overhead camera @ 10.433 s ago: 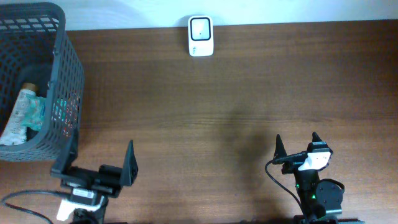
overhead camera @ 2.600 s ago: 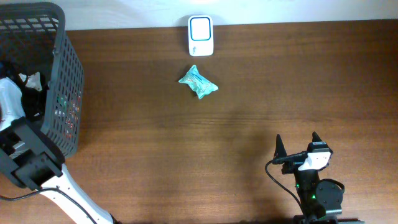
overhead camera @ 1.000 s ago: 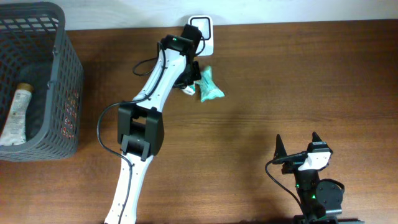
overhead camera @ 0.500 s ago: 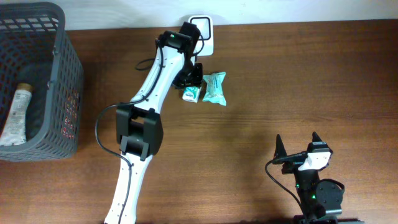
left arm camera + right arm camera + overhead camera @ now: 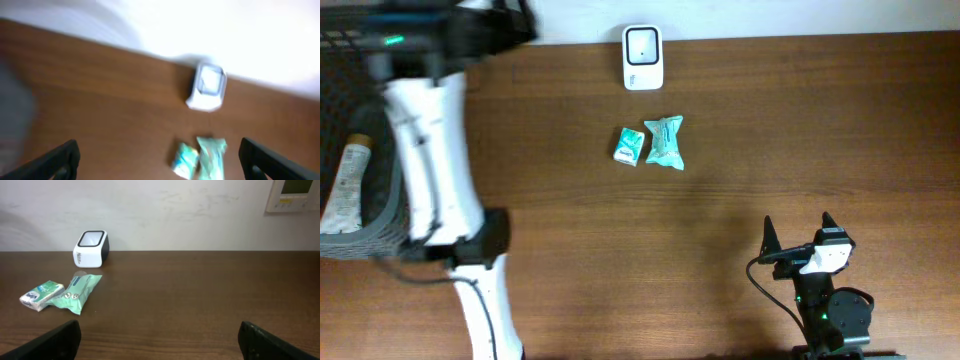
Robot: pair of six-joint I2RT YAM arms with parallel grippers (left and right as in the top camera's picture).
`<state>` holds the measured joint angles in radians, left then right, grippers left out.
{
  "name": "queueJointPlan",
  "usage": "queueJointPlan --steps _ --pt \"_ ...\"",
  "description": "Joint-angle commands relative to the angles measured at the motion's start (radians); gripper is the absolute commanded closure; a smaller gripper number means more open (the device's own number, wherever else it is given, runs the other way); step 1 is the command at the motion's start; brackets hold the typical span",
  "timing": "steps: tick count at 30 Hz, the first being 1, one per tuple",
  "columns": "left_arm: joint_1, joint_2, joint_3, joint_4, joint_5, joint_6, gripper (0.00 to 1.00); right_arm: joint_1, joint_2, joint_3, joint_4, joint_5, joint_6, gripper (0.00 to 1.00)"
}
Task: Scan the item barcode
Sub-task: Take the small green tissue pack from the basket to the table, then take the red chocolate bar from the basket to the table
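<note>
- The left gripper (image 5: 160, 159) is seen spread wide, with nothing held.
- The right gripper (image 5: 160, 341) is likewise spread, nothing between its fingers.
- A teal pouch (image 5: 665, 142) is laid on the table (image 5: 770, 130) at 6 o'clock of the scanner (image 5: 642, 58).
- A small packet (image 5: 630, 145) is laid just beside the pouch, at its 9 o'clock.

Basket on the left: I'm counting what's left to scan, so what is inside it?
A pale tube lies inside the basket. The blurred left arm covers its right side, so anything there is hidden.
</note>
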<state>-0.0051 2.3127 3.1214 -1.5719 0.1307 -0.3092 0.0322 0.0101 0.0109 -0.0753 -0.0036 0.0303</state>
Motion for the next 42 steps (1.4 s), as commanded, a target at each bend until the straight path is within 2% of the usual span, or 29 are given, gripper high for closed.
queueJointPlan --steps 1,2,3,6,7,8,9,12,16,18,22,26,28,32,35,38,40,42 --pt "0.208 -0.111 0.016 0.035 -0.034 0.012 0.01 -0.006 -0.006 -0.005 -0.006 0.008 0.012 0.01" --pt "0.261 -0.115 0.016 0.038 -0.034 0.011 0.01 -0.006 -0.006 -0.005 -0.006 0.008 0.012 0.01" --pt "0.369 -0.115 0.012 0.037 -0.042 0.012 0.01 -0.006 -0.006 -0.005 -0.006 0.008 0.012 0.01" --pt "0.497 -0.114 -0.030 0.038 -0.074 0.013 0.01 -0.006 -0.006 -0.005 -0.006 0.008 0.012 0.01" --pt "0.554 -0.114 -0.071 0.036 -0.065 0.032 0.01 -0.006 -0.006 -0.005 -0.006 0.008 0.012 0.01" --pt "0.587 -0.114 -0.119 0.047 -0.064 0.109 0.01 -0.006 -0.006 -0.005 -0.006 0.008 0.012 0.01" --pt "0.600 -0.113 -0.156 0.058 -0.061 0.154 0.00 -0.006 -0.006 -0.005 -0.006 0.008 0.012 0.01" --pt "0.633 -0.113 -0.409 0.148 0.085 0.341 0.00 -0.006 -0.006 -0.005 -0.006 0.008 0.012 0.01" --pt "0.634 -0.113 -0.702 0.243 0.088 0.477 0.07 -0.006 -0.006 -0.005 -0.006 0.008 0.012 0.01" --pt "0.634 -0.113 -0.830 0.302 0.092 0.499 0.01 -0.006 -0.006 -0.005 -0.006 0.008 0.012 0.01" --pt "0.634 -0.113 -1.074 0.386 0.095 0.619 0.02 -0.006 -0.006 -0.005 -0.006 0.008 0.012 0.01" --pt "0.634 -0.113 -1.195 0.435 0.133 0.731 0.00 -0.006 -0.006 -0.005 -0.006 0.008 0.012 0.01" --pt "0.634 -0.113 -1.237 0.459 0.132 0.734 0.02 -0.006 -0.006 -0.005 -0.006 0.008 0.012 0.01" --pt "0.632 -0.113 -1.319 0.496 0.132 0.780 0.08 -0.006 -0.006 -0.005 -0.006 0.008 0.012 0.01" --pt "0.621 -0.113 -1.353 0.522 0.121 0.779 0.20 -0.006 -0.006 -0.005 -0.006 0.008 0.012 0.01" --pt "0.591 -0.113 -1.356 0.528 0.042 0.779 0.28 -0.006 -0.006 -0.005 -0.006 0.008 0.012 0.01" --pt "0.573 -0.113 -1.356 0.532 0.013 0.777 0.40 -0.006 -0.006 -0.005 -0.006 0.008 0.012 0.01" --pt "0.557 -0.113 -1.356 0.532 -0.001 0.774 0.46 -0.006 -0.006 -0.005 -0.006 0.008 0.012 0.01"
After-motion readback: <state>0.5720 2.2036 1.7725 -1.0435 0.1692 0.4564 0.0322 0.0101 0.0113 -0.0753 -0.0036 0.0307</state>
